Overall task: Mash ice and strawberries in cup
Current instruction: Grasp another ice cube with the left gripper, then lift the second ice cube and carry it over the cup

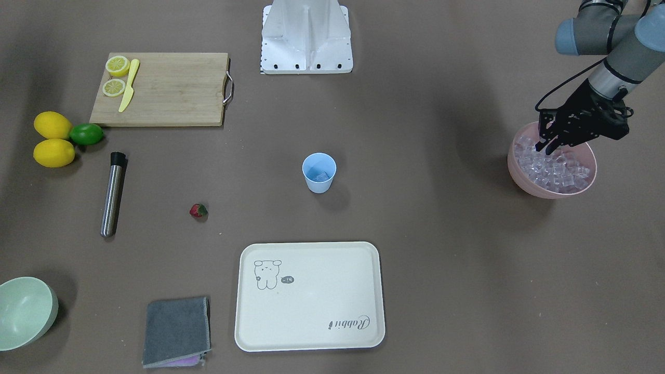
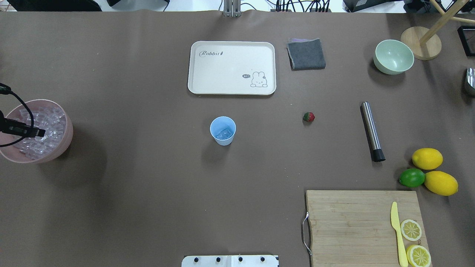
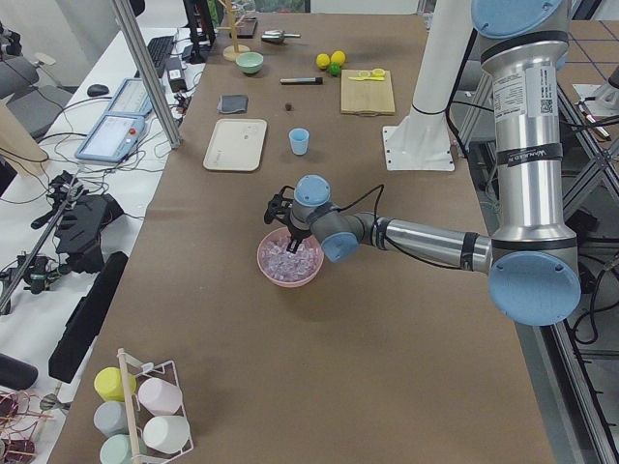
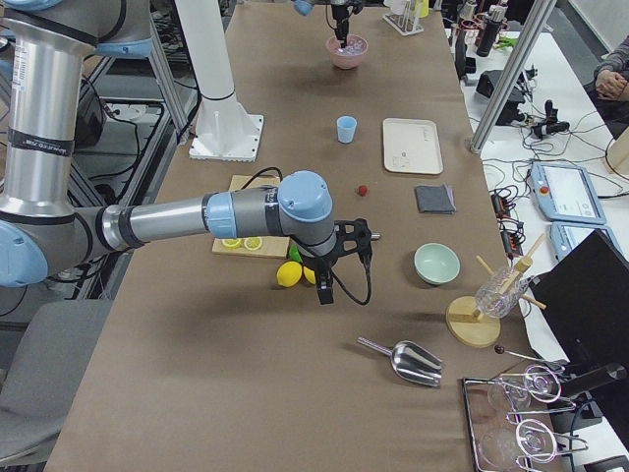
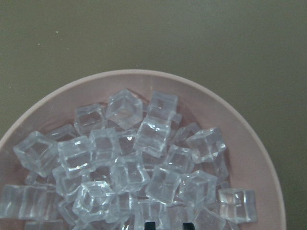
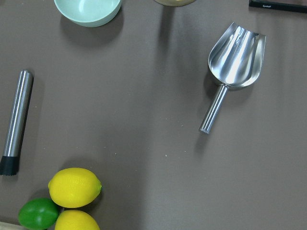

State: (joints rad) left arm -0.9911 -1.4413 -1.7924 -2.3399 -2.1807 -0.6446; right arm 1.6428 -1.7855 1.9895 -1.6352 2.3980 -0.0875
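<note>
Among the ice (image 5: 144,158) in the pink bowl (image 5: 235,129), the left pincer (image 5: 168,226) holds its tips (image 5: 149,226) apart, plainest from the wrist view

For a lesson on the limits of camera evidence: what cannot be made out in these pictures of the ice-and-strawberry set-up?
Whether the left tool grips ice: front-facing view, its tips hang over the pink bowl's pile; the overhead view's edge crops it.
How much ice the cup holds: overhead view, too small.
</note>
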